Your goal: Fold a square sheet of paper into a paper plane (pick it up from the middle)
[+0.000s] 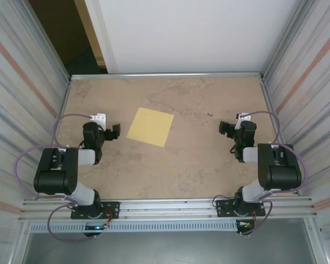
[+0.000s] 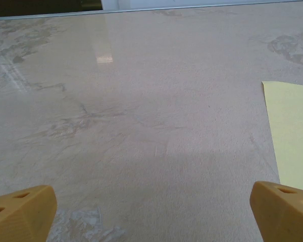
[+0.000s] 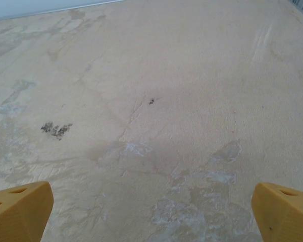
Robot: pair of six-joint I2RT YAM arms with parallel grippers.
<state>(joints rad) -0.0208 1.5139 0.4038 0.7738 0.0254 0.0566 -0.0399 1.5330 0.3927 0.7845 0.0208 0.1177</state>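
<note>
Left fingers (image 2: pixel 21 214) and right fingers (image 3: pixel 20 212) are both spread wide, holding nothing, low over the marbled counter (image 1: pixel 198 159). Between them the square sheet of paper (image 1: pixel 150 126) lies flat and unfolded on the counter, nearer the left fingers, touching neither; a white wall (image 1: pixel 198 33) stands behind

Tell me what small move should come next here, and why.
Probably swing the left gripper rightward to the middle of the square sheet of paper: it lies flat and unfolded on the table, nearer that arm than the right gripper, and both grippers stand open, holding nothing.
</note>
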